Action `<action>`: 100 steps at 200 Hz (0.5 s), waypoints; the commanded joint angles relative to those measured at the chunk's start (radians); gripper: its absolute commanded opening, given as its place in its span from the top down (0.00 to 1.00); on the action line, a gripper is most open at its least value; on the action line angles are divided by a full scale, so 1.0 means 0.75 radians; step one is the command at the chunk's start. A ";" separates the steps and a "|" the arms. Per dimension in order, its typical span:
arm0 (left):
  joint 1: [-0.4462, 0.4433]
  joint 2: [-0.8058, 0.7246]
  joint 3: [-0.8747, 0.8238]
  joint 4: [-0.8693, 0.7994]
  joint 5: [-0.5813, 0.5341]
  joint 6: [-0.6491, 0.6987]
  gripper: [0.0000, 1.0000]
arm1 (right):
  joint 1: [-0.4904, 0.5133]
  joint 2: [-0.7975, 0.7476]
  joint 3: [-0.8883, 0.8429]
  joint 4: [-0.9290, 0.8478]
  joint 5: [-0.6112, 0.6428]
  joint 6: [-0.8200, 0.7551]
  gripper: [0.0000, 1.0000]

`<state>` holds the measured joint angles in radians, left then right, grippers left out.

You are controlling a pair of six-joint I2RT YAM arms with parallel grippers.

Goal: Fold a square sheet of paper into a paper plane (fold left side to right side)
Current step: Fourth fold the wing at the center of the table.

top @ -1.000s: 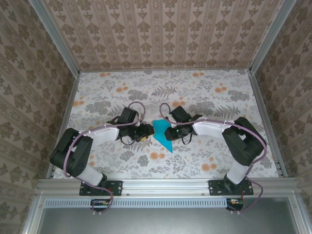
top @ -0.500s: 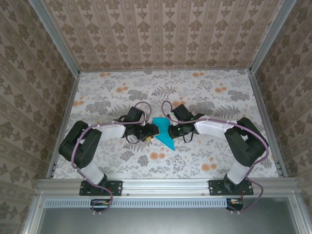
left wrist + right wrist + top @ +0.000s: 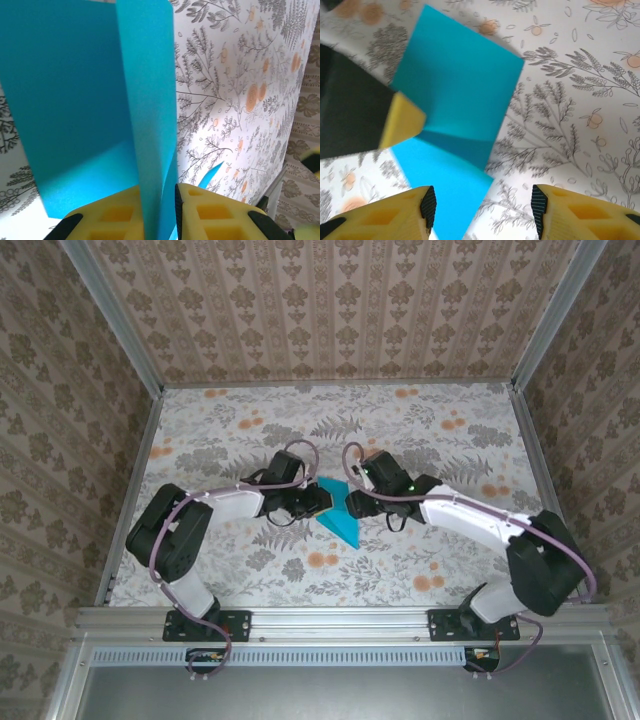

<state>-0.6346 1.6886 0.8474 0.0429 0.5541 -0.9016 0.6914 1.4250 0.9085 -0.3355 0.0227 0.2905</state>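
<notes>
The square sheet of paper (image 3: 75, 100) stands between the closing fingers of the left claw (image 3: 159, 202).

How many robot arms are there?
2. The left arm reaches in from the left side. The right arm reaches in from the right side. They meet at the blue paper in the middle. Nothing looks big enough to hide another arm.

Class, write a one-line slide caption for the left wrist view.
Left pincer closes around a raised fold of the turquoise paper over the floral table.
</notes>
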 commanded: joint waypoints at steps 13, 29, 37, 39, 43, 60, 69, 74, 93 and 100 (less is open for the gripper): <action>-0.003 -0.028 0.056 -0.010 0.015 -0.006 0.81 | 0.152 -0.037 -0.169 0.086 0.138 0.059 0.44; -0.003 -0.025 0.077 -0.024 0.016 -0.003 0.82 | 0.220 -0.026 -0.196 0.154 0.183 0.071 0.44; -0.003 -0.022 0.082 -0.027 0.019 -0.002 0.82 | 0.247 0.002 -0.193 0.167 0.204 0.064 0.44; -0.003 -0.022 0.084 -0.031 0.019 -0.002 0.82 | 0.255 0.011 -0.191 0.168 0.209 0.063 0.44; -0.004 -0.021 0.087 -0.034 0.018 -0.002 0.82 | 0.264 0.029 -0.187 0.172 0.216 0.060 0.44; -0.003 -0.019 0.096 -0.053 0.015 0.003 0.82 | 0.284 0.100 -0.163 0.180 0.231 0.048 0.45; -0.004 -0.020 0.098 -0.057 0.012 0.002 0.82 | 0.289 0.128 -0.151 0.183 0.242 0.043 0.45; -0.004 -0.022 0.099 -0.057 0.012 0.001 0.82 | 0.291 0.137 -0.145 0.189 0.244 0.040 0.46; -0.005 -0.024 0.100 -0.066 0.004 0.001 0.82 | 0.293 0.182 -0.119 0.198 0.247 0.023 0.48; -0.005 -0.024 0.103 -0.070 0.004 0.000 0.82 | 0.294 0.198 -0.108 0.195 0.252 0.018 0.49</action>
<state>-0.6346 1.6886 0.8928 0.0269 0.5533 -0.9016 0.9062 1.5372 0.7776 -0.2161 0.1616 0.3157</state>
